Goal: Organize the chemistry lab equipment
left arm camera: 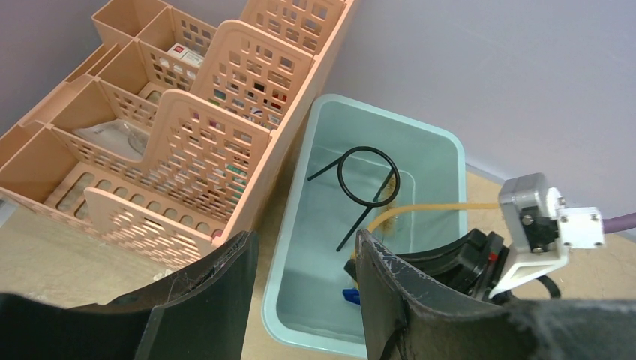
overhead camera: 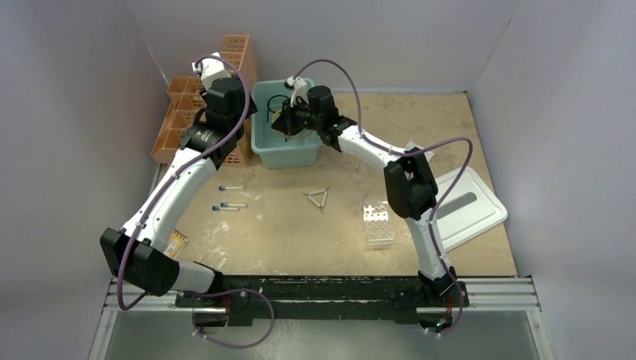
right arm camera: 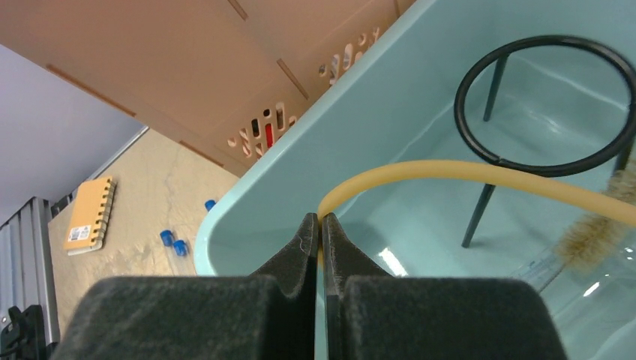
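The right gripper (overhead camera: pixel 287 120) (right arm camera: pixel 321 221) is reaching down inside the teal tub (overhead camera: pixel 289 157) (left arm camera: pixel 289 247) (right arm camera: pixel 315 142), its fingers pressing together on one end of the amber hose (left arm camera: pixel 442 206) (right arm camera: pixel 465 171), which is arching across the tub's interior. Within the tub, the black wire ring with stem (left arm camera: pixel 339 176) (right arm camera: pixel 460 101) is leaning beside a bristle brush (left arm camera: pixel 386 187) (right arm camera: pixel 592 232). The left gripper (left arm camera: pixel 304 238) is hovering over the tub's left rim with its jaws standing apart and nothing between them. The orange lattice rack (overhead camera: pixel 180 120) (left arm camera: pixel 202 142) is sitting against the tub's left side. In front of the tub, three blue-capped clear tubes (overhead camera: pixel 232 204) are lying to the left, the wire triangle (overhead camera: pixel 316 201) is resting nearly straight ahead, and the clear tube rack (overhead camera: pixel 377 223) is standing farther to the right.
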